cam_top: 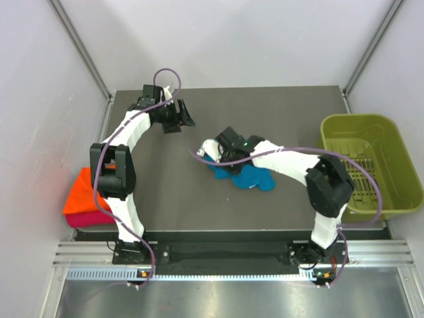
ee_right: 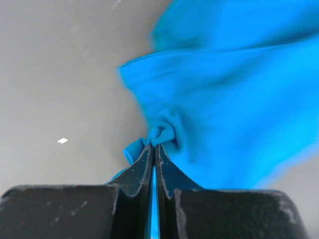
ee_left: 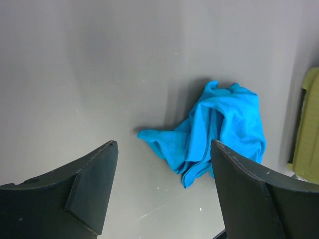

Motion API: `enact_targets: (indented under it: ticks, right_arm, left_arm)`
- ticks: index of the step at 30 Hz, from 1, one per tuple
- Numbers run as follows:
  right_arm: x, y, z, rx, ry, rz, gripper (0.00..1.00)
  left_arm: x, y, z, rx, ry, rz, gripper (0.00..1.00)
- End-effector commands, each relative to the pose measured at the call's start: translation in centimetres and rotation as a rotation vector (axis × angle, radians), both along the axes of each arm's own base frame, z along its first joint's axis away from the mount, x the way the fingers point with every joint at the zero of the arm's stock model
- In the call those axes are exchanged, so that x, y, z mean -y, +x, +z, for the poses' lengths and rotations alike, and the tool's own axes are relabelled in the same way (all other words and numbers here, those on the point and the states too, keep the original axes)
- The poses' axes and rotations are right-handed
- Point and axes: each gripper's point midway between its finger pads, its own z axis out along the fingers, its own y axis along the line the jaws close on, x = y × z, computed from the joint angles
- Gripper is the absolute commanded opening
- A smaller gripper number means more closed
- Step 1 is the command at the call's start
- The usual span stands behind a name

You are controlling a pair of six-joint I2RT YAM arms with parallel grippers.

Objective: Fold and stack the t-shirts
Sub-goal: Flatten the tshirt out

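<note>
Dark table [cam_top: 172, 199], right end effector [ee_right: 153, 145] pinching teal t-shirt [ee_right: 224, 99]

The right hand [cam_top: 218, 156] hides part of the blue t-shirt [cam_top: 255, 179] mid-frame from above. In the right wrist view the cloth is blurry and runs off the top and right edges.

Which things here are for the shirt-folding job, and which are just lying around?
For the job:
- crumpled teal-blue cloth t-shirt, pinched by the shut right pincer
- folded orange cloth t-shirt lying on a folded magenta-pink cloth t-shirt, at the left
- open left pincer, holding nothing

Just lying about:
- olive-green plastic basket, at the right
</note>
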Motion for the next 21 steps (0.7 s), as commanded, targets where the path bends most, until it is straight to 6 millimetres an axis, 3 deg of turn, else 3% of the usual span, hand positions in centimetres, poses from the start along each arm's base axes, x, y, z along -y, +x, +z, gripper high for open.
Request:
enact_targets:
  ticks: [1, 3, 4, 6, 7, 11, 14, 21]
  right_arm:
    - [-0.5, 5.5, 15.5, 0.358, 0.193, -0.013, 0.00]
    - [0.1, 5.9, 18.4, 0.412, 0.194, 0.020, 0.00]
    - [0.1, 6.2, 21.0, 0.461, 0.220, 0.031, 0.00]
    - [0.2, 6.0, 22.5, 0.477, 0.219, 0.048, 0.00]
    - [-0.1, 6.2, 24.4, 0.501, 0.247, 0.039, 0.00]
    - [-0.3, 5.6, 27.0, 0.514, 0.304, 0.033, 0.00]
    - [0.6, 6.0, 27.0, 0.548, 0.272, 0.023, 0.00]
    - [9.2, 10.3, 23.7, 0.434, 0.304, -0.241, 0.00]
  left_arm:
    - [-0.7, 0.7, 3.7, 0.110, 0.015, 0.017, 0.79]
    - [-0.7, 0.8, 3.7, 0.111, 0.012, 0.016, 0.79]
    - [-0.7, 0.8, 3.8, 0.113, 0.008, 0.014, 0.79]
    - [-0.6, 0.9, 3.9, 0.118, 0.004, 0.017, 0.79]
    - [-0.5, 0.9, 4.2, 0.124, 0.002, 0.018, 0.79]
    - [-0.6, 0.9, 5.0, 0.142, 0.000, 0.022, 0.79]
    - [-0.6, 0.7, 5.3, 0.152, 0.004, 0.019, 0.79]
    - [-1.0, 0.4, 5.7, 0.168, 0.018, 0.023, 0.79]
